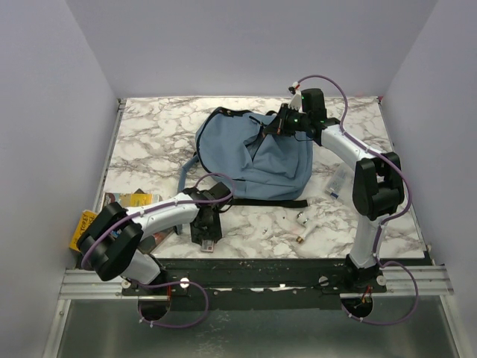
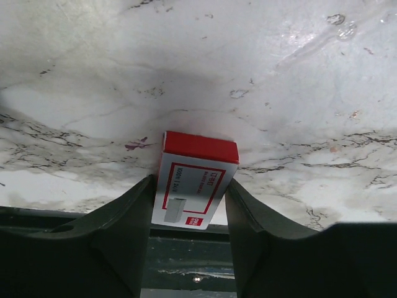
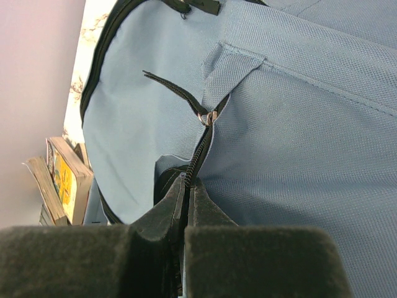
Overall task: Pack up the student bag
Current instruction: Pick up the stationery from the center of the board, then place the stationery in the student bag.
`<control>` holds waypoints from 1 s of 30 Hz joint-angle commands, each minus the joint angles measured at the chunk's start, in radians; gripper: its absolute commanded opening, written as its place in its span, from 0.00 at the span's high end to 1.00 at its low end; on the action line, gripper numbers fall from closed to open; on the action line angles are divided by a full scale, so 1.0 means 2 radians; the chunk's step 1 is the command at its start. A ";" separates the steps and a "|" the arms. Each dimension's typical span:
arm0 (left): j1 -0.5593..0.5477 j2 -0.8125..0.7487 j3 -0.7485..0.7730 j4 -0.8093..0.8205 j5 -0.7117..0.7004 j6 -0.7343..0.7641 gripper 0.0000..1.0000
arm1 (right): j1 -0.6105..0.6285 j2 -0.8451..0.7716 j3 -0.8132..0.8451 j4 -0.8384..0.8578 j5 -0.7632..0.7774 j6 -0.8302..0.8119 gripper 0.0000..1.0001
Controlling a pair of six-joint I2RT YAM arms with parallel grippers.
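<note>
While right arm [image 1: 350,153] stretches, pinching student bag [image 1: 246,160], left arm [image 1: 160,212] folded low

Marble-patterned table [image 1: 149,134]: student bag [image 1: 253,160] centre-back; books [image 1: 127,200] left edge; small red-and-white box [image 2: 195,180] front; clear packet [image 1: 337,183] right; small loose items [image 1: 302,221] front-right

Left hand [image 2: 191,186] low, gripping, right hand [image 3: 188,186] reached forward, pinched shut
</note>
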 commanded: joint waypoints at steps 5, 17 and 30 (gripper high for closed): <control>-0.006 0.025 0.029 0.023 -0.005 0.000 0.59 | 0.005 -0.023 -0.004 0.026 -0.017 -0.002 0.99; 0.027 -0.013 0.137 -0.002 -0.009 0.053 0.60 | 0.005 -0.022 -0.003 0.024 -0.021 -0.002 0.99; 0.108 0.120 0.409 0.012 -0.057 0.169 0.63 | 0.008 -0.023 -0.003 0.027 -0.029 0.002 0.99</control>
